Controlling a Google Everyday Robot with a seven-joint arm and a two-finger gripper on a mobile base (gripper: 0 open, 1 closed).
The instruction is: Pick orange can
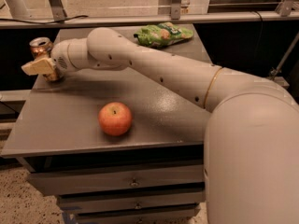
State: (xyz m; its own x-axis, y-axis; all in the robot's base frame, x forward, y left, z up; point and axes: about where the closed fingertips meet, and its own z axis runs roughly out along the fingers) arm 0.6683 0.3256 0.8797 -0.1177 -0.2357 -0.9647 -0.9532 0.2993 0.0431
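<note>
Looked like a robot lab or test bay, not a home: a grey metal cabinet [70, 120] with drawers [135, 183] served as the work surface, a bare metal rail [140, 20] and frame posts [175, 1] ran along the far side, a loose cable [46, 20] lay far left, speckled hard floor [18, 199] near left. The gripper [39, 66] sat at the cabinet's far-left edge by the orange can [41, 45].
</note>
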